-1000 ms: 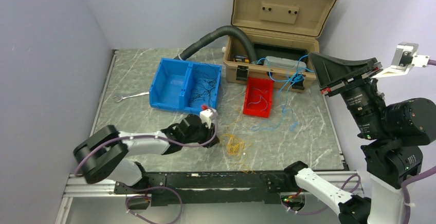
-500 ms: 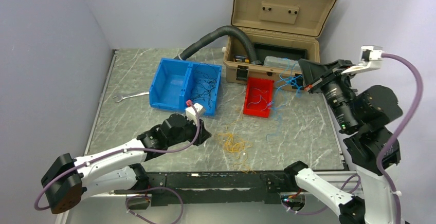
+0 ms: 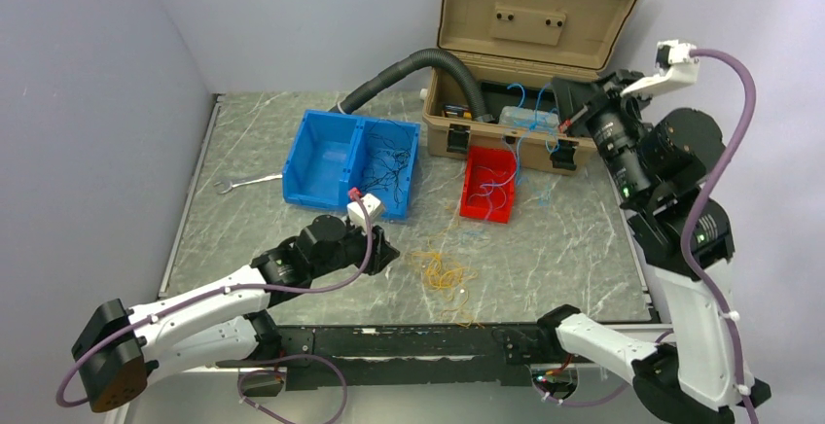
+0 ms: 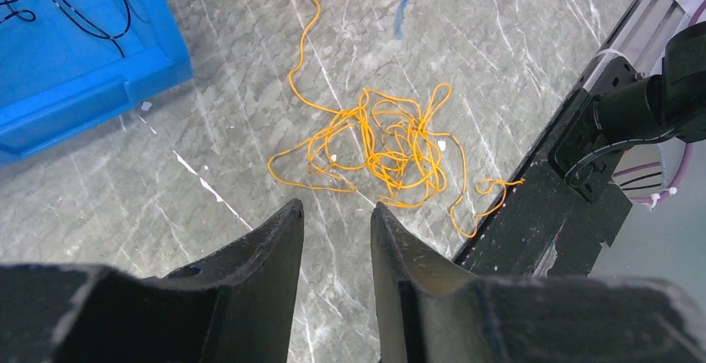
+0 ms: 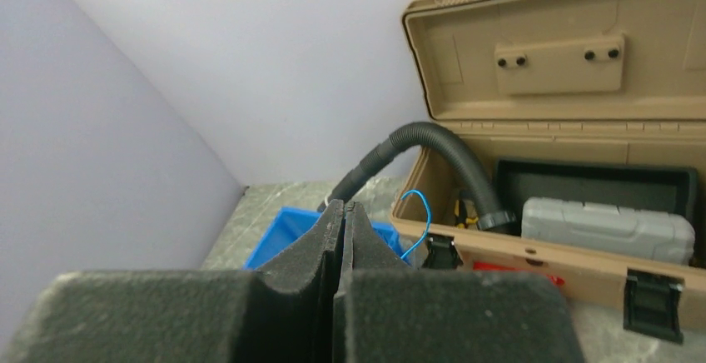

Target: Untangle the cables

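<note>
Both moved: right claw (image 5: pixel 343 206), clamping blue cables (image 5: pixel 429 216), swung toward toolbox (image 3: pixel 537 17); left claw (image 4: pixel 337 213) gapes.

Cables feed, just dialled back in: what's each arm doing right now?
The right claw is shut on the blue cables, holding them up in front of the open toolbox; their strands hang down over the red bin. The left claw is open, hovering beside the yellow-orange tangle on the table, not yet gripping it. A few black cables lie in the blue bin.
</note>
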`<state>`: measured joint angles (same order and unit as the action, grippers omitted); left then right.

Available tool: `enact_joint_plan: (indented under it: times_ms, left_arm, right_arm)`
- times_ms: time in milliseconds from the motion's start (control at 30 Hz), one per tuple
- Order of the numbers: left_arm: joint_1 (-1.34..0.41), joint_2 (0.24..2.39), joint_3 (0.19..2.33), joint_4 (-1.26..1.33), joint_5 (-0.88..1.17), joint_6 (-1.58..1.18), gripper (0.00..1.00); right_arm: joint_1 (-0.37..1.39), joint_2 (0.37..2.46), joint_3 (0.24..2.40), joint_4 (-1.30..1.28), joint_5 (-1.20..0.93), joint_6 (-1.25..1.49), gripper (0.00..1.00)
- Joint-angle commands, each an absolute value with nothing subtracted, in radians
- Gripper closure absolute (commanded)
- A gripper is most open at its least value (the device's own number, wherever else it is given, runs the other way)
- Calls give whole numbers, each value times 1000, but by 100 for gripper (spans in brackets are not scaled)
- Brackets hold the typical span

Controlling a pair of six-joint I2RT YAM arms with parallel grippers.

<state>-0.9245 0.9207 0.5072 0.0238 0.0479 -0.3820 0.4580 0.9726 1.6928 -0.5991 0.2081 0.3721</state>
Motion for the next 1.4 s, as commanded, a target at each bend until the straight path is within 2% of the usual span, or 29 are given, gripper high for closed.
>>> enact_joint_plan:
  times_ms: [0, 400, 733, 1000, 1367]
  left_arm:
    - [-927, 928, 548, 86, 63, -363, 60]
    - [-927, 940, 557, 78, 57, -361, 59]
    - [-927, 954, 575, 69, 56, -362, 59]
    - [-927, 953, 590, 50, 41, -355, 58]
    - [-927, 998, 619, 66, 67, -344, 59]
  right_arm:
    - [460, 1050, 1793, -497, 203, 330, 100]
    - [456, 1230, 1928, -339, 290, 242, 100]
    - [431, 1284, 1777, -183, 385, 158, 100]
    - [382, 1282, 1692, -166, 386, 175, 100]
    - [337, 1328, 1875, -241, 338, 177, 100]
